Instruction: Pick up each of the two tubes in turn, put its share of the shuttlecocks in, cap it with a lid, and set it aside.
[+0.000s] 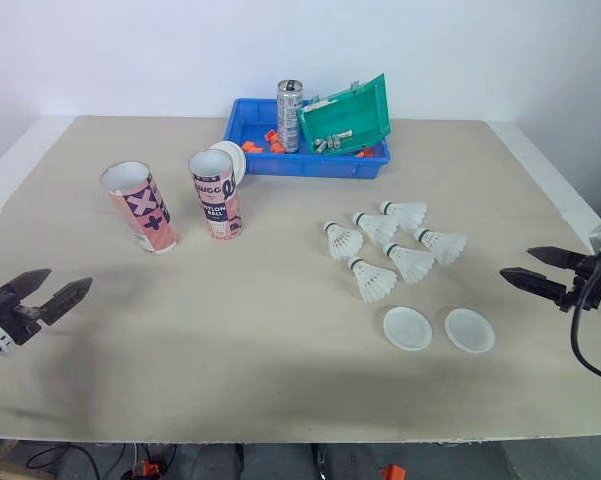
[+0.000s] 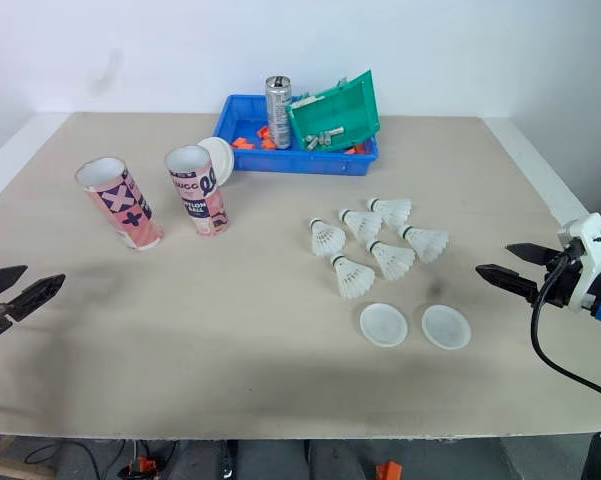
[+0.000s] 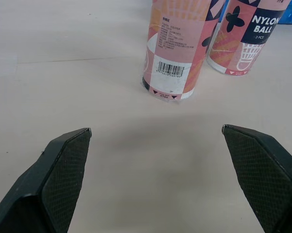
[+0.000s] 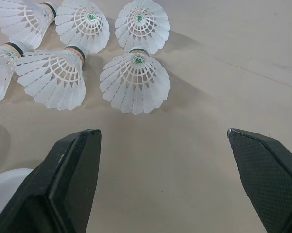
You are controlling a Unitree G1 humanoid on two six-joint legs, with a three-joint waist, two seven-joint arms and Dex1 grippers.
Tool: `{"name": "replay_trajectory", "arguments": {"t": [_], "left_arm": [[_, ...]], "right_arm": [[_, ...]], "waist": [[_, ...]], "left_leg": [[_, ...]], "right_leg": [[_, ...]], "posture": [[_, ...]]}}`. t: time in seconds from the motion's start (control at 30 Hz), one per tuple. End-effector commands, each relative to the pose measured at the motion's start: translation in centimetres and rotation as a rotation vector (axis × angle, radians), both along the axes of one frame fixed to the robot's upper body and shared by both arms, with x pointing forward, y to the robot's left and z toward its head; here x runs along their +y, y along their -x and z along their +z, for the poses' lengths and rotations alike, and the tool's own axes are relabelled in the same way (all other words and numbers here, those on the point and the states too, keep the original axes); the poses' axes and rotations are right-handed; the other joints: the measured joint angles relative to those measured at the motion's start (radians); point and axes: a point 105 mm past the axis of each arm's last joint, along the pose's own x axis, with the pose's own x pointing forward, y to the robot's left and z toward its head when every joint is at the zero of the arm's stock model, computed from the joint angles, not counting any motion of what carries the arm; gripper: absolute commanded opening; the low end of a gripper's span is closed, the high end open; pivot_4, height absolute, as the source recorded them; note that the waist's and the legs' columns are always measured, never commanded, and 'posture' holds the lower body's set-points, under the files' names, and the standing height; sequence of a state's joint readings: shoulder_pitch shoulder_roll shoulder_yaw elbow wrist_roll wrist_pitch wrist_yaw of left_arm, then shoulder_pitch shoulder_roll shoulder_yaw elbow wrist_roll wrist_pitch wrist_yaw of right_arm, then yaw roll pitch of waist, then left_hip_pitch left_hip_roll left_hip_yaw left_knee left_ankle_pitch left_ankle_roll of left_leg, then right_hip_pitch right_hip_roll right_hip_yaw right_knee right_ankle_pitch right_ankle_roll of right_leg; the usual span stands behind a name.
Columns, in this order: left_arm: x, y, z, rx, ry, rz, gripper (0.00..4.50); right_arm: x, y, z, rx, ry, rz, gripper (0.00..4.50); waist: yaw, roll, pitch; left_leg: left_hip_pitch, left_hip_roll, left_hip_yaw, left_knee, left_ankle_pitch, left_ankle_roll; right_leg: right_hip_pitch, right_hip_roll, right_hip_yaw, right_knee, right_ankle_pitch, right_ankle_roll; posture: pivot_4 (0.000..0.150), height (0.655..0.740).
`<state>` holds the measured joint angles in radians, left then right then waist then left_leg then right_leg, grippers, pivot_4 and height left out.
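Two pink patterned cardboard tubes [image 1: 140,207] stand open-topped, side by side, on the left of the beige table [image 1: 230,350]. Six white shuttlecocks [image 1: 410,262] lie clustered right of centre, with two round white plastic lids [image 1: 408,328] just in front of them. The left gripper [image 1: 68,280] and right gripper [image 1: 516,262] hover at opposite edges, fingers spread and empty.

The left tool [image 1: 66,279] is held low at the robot's left side, pointing inward and a little forward. Its two black fingers [image 3: 63,170] are spread wide apart with nothing between them. Across from it, the right tool [image 1: 517,261] reaches in from the robot's right side, pointing inward toward the middle. Its fingers [image 4: 73,170] are parted just as wide and are also empty. The right wrist is white with a blue band, and a black cable [image 2: 533,330] loops down from it.
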<state>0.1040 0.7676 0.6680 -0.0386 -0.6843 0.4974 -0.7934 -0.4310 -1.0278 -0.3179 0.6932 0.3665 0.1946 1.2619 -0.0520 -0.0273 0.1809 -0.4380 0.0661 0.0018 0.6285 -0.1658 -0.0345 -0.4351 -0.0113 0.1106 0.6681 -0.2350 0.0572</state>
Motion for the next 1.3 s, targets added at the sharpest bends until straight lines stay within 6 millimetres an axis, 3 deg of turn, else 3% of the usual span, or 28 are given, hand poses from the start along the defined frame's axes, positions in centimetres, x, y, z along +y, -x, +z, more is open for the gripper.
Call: {"name": "replay_trajectory", "arguments": {"t": [0.03,0.3,0.77,0.9,1.07,1.2,1.3], "left_arm": [[0.0,-0.1,1.2,-0.049,-0.014,-0.005,4.50],[-0.2,-0.3,1.6,-0.067,-0.014,-0.016,4.50],[-0.2,-0.2,0.6,-0.051,-0.016,-0.013,4.50],[-0.4,-0.2,0.6,-0.075,-0.001,-0.022,4.50],[-0.7,0.0,-0.3,-0.055,0.042,-0.092,4.50],[-1.1,-0.5,-0.8,-0.075,-0.037,-0.125,4.50],[-1.6,-1.3,-0.8,-0.115,-0.057,-0.156,4.50]], "right_arm": [[0.2,0.0,1.6,-0.051,0.019,0.008,4.45],[1.3,-0.3,1.5,-0.063,0.013,0.020,4.45],[1.7,-0.5,2.3,-0.083,0.030,0.019,4.45],[2.2,-0.7,3.6,-0.129,0.036,0.039,4.45],[5.3,-0.9,7.0,-0.241,-0.008,0.144,4.45],[10.4,-0.8,8.4,-0.294,-0.024,0.309,4.45],[16.1,-0.3,8.6,-0.325,-0.058,0.484,4.45]], "waist": [[0.000,0.000,0.000],[0.000,0.000,0.000],[0.000,0.000,0.000],[0.000,0.000,0.000],[-0.003,0.000,0.000],[-0.003,0.000,0.000],[-0.002,0.000,0.000]], "left_leg": [[0.000,0.000,0.000,0.000,0.000,0.000],[0.000,0.000,0.000,0.002,0.000,0.000],[0.000,0.000,0.000,0.007,0.000,0.000],[0.000,0.000,0.000,0.007,0.000,0.000],[0.001,0.000,0.000,0.008,0.000,0.000],[0.001,0.000,-0.001,0.008,0.000,0.000],[0.001,0.000,-0.001,0.008,0.000,0.000]], "right_leg": [[0.000,0.000,0.000,0.000,0.000,0.000],[0.000,0.000,0.000,0.001,0.000,0.000],[0.000,0.000,0.001,0.007,0.000,0.000],[-0.001,0.000,0.001,0.008,0.000,0.000],[-0.002,0.001,0.001,0.012,0.000,0.000],[-0.002,0.001,0.001,0.013,0.000,-0.001],[-0.002,0.001,0.001,0.012,0.000,-0.001]], "posture": [[0.150,0.7038],[0.150,0.7038],[0.150,0.7038],[0.150,0.7038],[0.150,0.7038],[0.150,0.7038],[0.150,0.7038]]}}
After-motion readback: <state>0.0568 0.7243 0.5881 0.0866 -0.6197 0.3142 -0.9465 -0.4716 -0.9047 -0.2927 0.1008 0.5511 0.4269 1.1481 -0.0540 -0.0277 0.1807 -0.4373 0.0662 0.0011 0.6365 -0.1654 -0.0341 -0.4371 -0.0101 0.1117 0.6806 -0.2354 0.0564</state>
